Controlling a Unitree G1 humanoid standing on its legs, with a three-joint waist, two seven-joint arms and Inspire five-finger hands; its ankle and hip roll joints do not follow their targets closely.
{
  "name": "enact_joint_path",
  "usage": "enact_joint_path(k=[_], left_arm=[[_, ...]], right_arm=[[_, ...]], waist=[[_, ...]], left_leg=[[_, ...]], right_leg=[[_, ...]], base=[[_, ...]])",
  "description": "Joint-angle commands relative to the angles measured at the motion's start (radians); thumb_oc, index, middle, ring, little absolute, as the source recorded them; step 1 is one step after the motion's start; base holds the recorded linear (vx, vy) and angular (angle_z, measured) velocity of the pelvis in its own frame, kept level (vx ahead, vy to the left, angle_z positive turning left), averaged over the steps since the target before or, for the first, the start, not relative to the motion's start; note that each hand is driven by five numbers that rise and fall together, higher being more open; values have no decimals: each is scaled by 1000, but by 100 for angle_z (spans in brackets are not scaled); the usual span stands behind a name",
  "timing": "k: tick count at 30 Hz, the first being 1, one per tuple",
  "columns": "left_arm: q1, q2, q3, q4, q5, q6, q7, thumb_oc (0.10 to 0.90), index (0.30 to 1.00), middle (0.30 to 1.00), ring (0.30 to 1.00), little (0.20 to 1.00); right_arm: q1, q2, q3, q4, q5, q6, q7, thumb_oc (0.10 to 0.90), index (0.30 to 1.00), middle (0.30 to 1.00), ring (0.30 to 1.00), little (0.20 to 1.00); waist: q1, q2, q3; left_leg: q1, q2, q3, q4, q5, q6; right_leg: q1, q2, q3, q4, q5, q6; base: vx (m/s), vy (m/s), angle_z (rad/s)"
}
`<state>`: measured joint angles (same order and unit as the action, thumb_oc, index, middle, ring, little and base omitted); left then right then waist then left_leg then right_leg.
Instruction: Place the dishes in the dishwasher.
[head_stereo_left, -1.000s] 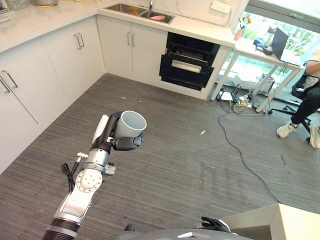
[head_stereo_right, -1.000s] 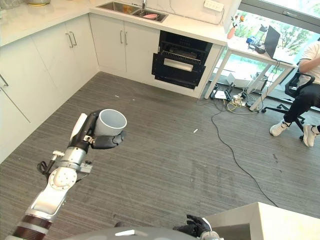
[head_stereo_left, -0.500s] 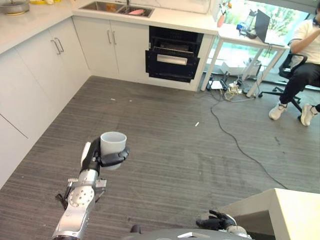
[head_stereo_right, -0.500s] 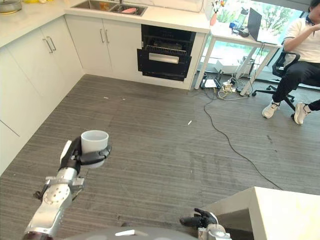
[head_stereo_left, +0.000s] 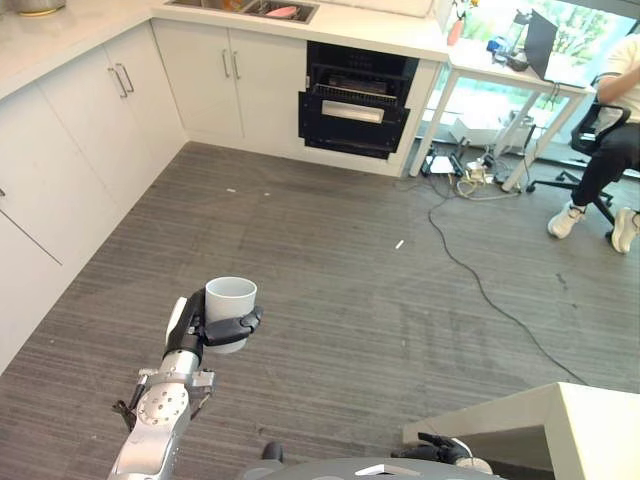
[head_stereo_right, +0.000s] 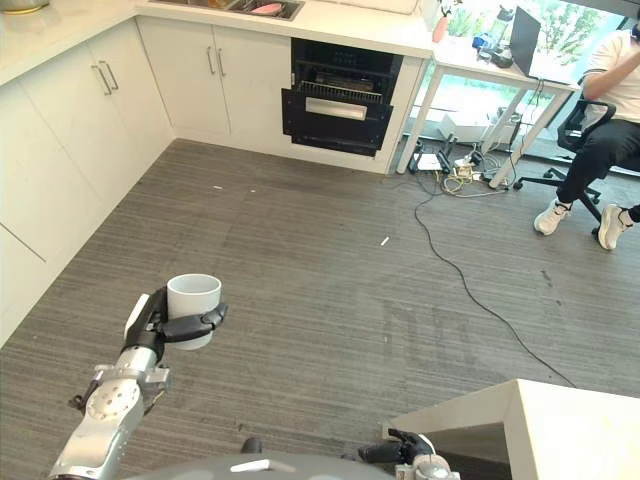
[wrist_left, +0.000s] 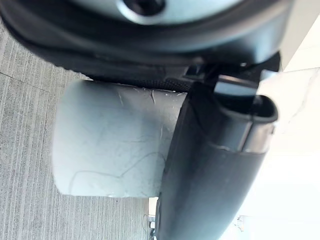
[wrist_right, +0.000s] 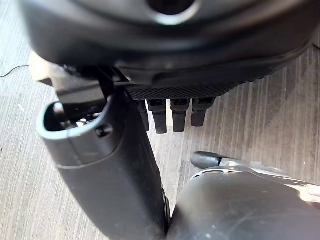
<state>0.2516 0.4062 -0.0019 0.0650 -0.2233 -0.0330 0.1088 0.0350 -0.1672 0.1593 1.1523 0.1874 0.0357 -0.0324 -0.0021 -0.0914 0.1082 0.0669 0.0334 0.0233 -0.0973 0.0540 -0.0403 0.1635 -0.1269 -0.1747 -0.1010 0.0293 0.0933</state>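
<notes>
My left hand (head_stereo_left: 205, 328) sits in the lower left of the frame, fingers and thumb curled round a pale grey cup (head_stereo_left: 230, 308) that I hold upright, mouth up, above the grey wood-grain floor (head_stereo_left: 330, 290). In my left wrist view the cup (wrist_left: 115, 140) lies against my palm with the thumb (wrist_left: 210, 170) wrapped across its side. My right hand (head_stereo_right: 400, 452) shows at the bottom edge, right of centre, beside the corner of a pale tabletop (head_stereo_right: 540, 420); in its wrist view the fingers (wrist_right: 172, 115) point straight down, relaxed, holding nothing. At the top centre of the frame the dark dishwasher (head_stereo_left: 360, 105) stands with its door partly down, set among white cabinets (head_stereo_left: 240, 85) under a light counter with a sink (head_stereo_left: 270, 10). At the upper right a person (head_stereo_left: 615, 150) sits on a chair beside a desk (head_stereo_left: 520, 75), well apart from me.
</notes>
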Motion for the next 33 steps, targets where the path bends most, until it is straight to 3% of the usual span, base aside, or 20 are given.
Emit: enact_joint_path(k=[1, 6, 8, 10, 12, 15, 16, 17, 19, 23, 28, 29, 31, 32, 33], left_arm=[[-76, -4, 15, -126, 15, -96, 8, 400, 300, 300, 300, 300], [-81, 7, 18, -145, 11, -109, 16, 400, 300, 300, 300, 300], [-92, 17, 17, -158, 5, -118, 12, 400, 300, 300, 300, 300], [-102, 36, 16, -182, -1, -119, -7, 400, 300, 300, 300, 300], [-106, 52, 16, -194, -11, -113, -24, 400, 300, 300, 300, 300], [-115, 47, 11, -166, -2, -91, -16, 400, 300, 300, 300, 300], [-115, 47, 11, -166, -2, -91, -16, 400, 300, 300, 300, 300], [-100, 21, -6, -153, -36, -83, -24, 400, 300, 300, 300, 300], [-102, 21, -11, -148, -46, -83, -29, 400, 300, 300, 300, 300], [-111, 18, -19, -136, -31, -79, -29, 400, 300, 300, 300, 300], [-108, 16, -22, -143, -4, -74, -41, 400, 300, 300, 300, 300], [-111, 14, -21, -140, -8, -78, -43, 400, 300, 300, 300, 300], [-109, 14, -17, -138, -4, -82, -43, 400, 300, 300, 300, 300], [-105, 18, -12, -142, -7, -82, -47, 400, 300, 300, 300, 300], [-102, 33, -5, -151, -7, -70, -52, 400, 300, 300, 300, 300]], right_arm=[[-56, -82, 20, 43, -46, -8, -23, 800, 900, 900, 900, 900], [-72, -87, 1, 8, -24, -19, -28, 800, 900, 900, 900, 900], [-75, -89, 14, -4, -33, -23, -12, 800, 900, 900, 900, 900], [-68, -95, 20, -27, -55, -25, 5, 800, 900, 900, 900, 900], [-59, -95, 4, -38, -50, -25, 9, 800, 900, 900, 900, 900], [-63, -86, -33, -28, -6, -31, -2, 800, 900, 900, 900, 900], [-63, -86, -33, -28, -6, -31, -2, 800, 900, 900, 900, 900], [-67, -88, -47, -18, 31, -31, -5, 800, 900, 900, 900, 900], [-70, -91, -44, -17, 31, -31, -5, 800, 900, 900, 900, 900], [-75, -95, -49, -1, 29, -23, -12, 800, 900, 900, 900, 900], [-58, -99, -32, 7, 7, -24, -3, 800, 900, 900, 900, 900], [-53, -110, -31, 16, -3, -23, -2, 800, 900, 900, 900, 900], [-50, -117, -35, 27, -9, -20, -1, 800, 900, 900, 900, 900], [-47, -124, -39, 35, -12, -19, -1, 800, 900, 900, 900, 900], [-50, -134, -41, 41, -11, -20, -4, 800, 900, 900, 900, 900]], waist=[[26, 73, -3], [43, 65, 7], [54, 60, 19], [60, 55, 34], [56, 52, 57], [42, 64, 92], [42, 64, 92], [20, 73, 118], [11, 75, 128], [-22, 78, 125], [-29, 66, 97], [-37, 77, 76], [-40, 89, 66], [-43, 97, 59], [-43, 91, 59]], left_leg=[[27, 48, 145, 34, -55, -22], [-27, 10, 107, 83, -84, 1], [-48, -11, 80, 113, -99, 16], [-58, -31, 64, 138, -116, 39], [-49, -51, 43, 152, -136, 63], [-8, -55, -9, 133, -147, 78], [-8, -56, -9, 133, -147, 78], [40, -56, -64, 105, -159, 74], [59, -55, -80, 95, -170, 70], [141, -53, -129, 57, -220, 53], [196, -58, -156, 72, -292, 55], [198, -35, -161, 139, -298, 33], [201, -18, -155, 192, -285, 17], [185, -12, -146, 273, -246, -7], [76, -9, -113, 517, -109, -64]], right_leg=[[-17, 21, -82, 14, -65, 37], [-33, -11, -88, 17, -47, 49], [-56, -35, -93, 71, -52, 55], [-96, -71, -97, 207, -73, 62], [-159, -112, -87, 378, -52, 70], [-273, -106, -72, 530, 3, 58], [-274, -107, -72, 532, 2, 58], [-357, -71, -59, 440, 15, 53], [-387, -67, -62, 390, 32, 58], [-425, -41, -124, 209, 73, 79], [-418, -19, -135, 228, 57, 51], [-412, 3, -125, 267, 21, 22], [-392, 24, -117, 280, -1, 9], [-366, 37, -116, 281, -19, -5], [-299, 47, -113, 248, -42, -36]], base=[[-3, 67, 13], [-21, 122, 9], [-26, 159, 13], [3, 182, 32], [51, 240, 31], [100, 141, 43], [237, 36, 72], [213, 13, 74], [243, -2, 80], [335, -4, 84], [400, -62, 38], [487, -139, 56], [415, -115, 41], [360, -128, 49], [499, -219, 73]])
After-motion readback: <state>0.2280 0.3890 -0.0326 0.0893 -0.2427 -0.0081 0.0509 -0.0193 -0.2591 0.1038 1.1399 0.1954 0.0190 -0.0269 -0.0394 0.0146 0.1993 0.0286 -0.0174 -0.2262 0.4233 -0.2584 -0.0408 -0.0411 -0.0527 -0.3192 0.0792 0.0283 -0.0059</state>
